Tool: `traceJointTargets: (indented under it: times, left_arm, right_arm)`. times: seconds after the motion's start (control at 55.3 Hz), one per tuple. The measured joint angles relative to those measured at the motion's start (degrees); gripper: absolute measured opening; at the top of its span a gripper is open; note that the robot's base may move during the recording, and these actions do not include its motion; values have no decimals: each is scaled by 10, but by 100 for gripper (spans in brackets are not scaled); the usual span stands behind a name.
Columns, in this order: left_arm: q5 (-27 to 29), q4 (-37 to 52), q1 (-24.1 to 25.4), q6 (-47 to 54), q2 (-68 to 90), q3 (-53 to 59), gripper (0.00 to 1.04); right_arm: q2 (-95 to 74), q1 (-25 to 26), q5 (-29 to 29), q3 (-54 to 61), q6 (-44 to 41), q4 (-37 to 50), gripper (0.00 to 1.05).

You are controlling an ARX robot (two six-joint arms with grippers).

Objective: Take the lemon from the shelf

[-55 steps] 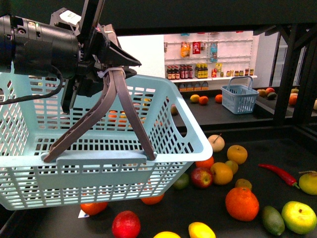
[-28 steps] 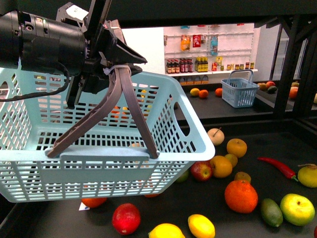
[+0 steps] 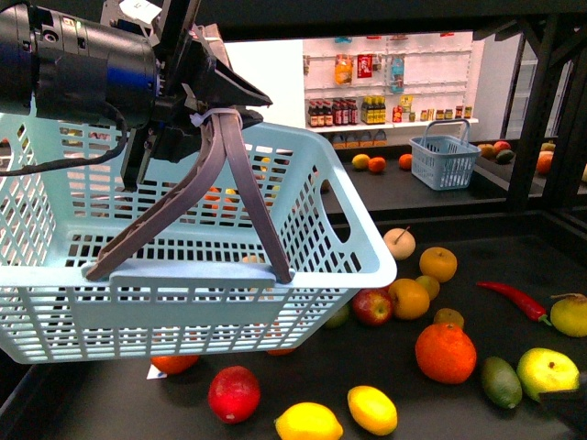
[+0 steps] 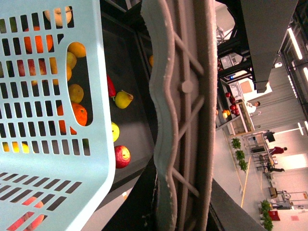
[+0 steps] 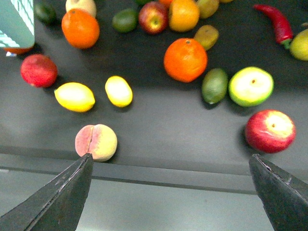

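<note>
On the left, the left pincer [image 3: 209, 117] was clenched round the grey-brown handle [image 3: 240, 197] of the pale blue slotted plastic basket [image 3: 183, 293], holding it up off the black tray-deck shelf [image 3: 514, 344]. Middle front, the bright yellow smooth oval lemon [image 3: 372, 409], cut off a second before, showed more but not whole now, just beside a pointier yellow fruit [image 3: 309, 423]. Far right, the right pincer [image 5: 170, 159] had just crept into view, splayed wide and empty, so I'd guess the reach was starting.
</note>
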State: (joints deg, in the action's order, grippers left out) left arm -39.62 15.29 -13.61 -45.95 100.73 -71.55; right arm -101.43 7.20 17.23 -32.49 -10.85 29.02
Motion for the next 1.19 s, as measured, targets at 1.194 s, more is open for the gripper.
traceJointTargets:
  times: [1.194]
  left_arm:
    - [0, 0, 0, 1, 0, 0, 14]
  right_arm:
    - [-485, -156, -16, -461, -125, -29, 97]
